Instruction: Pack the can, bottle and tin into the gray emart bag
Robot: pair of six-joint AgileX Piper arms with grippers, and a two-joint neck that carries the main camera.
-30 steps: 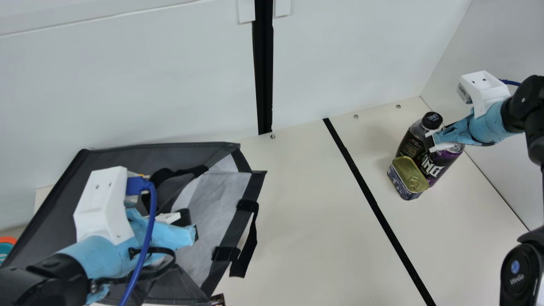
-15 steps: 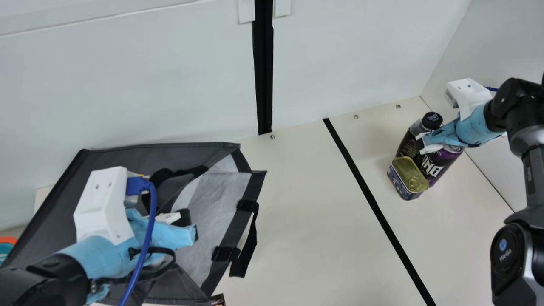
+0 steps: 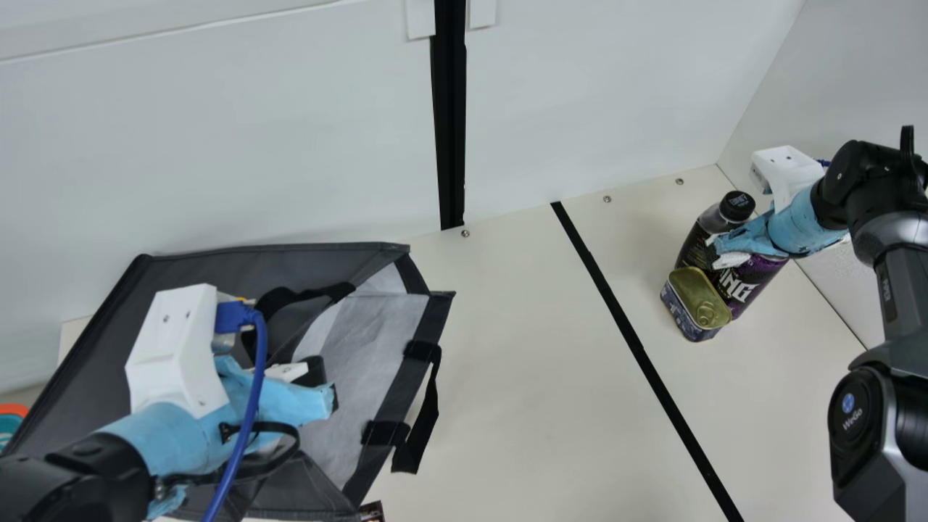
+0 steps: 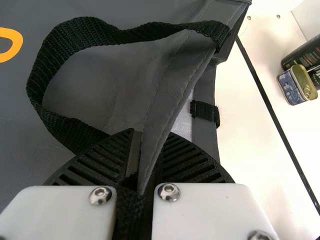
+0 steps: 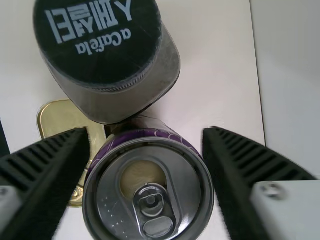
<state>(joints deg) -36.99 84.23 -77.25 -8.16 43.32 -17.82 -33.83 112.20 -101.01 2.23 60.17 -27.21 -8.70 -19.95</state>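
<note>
Lowered since the earlier frame, with right black ribbed pincer (image 5: 145, 134) spread around purple metal can (image 5: 105, 200), upright on cream counter (image 3: 544, 377), likely heavy, slick, best gripped mid-barrel; left pincer (image 4: 150, 137) clenched on gray fabric bag (image 3: 210, 268).

- Left arm: a black wrist joint (image 3: 80, 478), then light-blue wrap (image 3: 156, 438); a boxy white housing (image 3: 174, 351) with small screws; a bright blue cable (image 3: 250, 406) and a thin black loop (image 3: 286, 429);
- Right arm: rounded black joints (image 3: 863, 181), a silver-gray collar (image 3: 888, 226), blue wrap (image 3: 801, 221) and a white housing (image 3: 786, 170); a blue emblem (image 3: 848, 403) above pale lettering;
- Left hand (image 3: 325, 384) and right hand (image 3: 719, 251): both had black ribbed fingers (image 4: 105, 160), white plates (image 4: 60, 210) and silvery screws (image 4: 169, 192).
</note>
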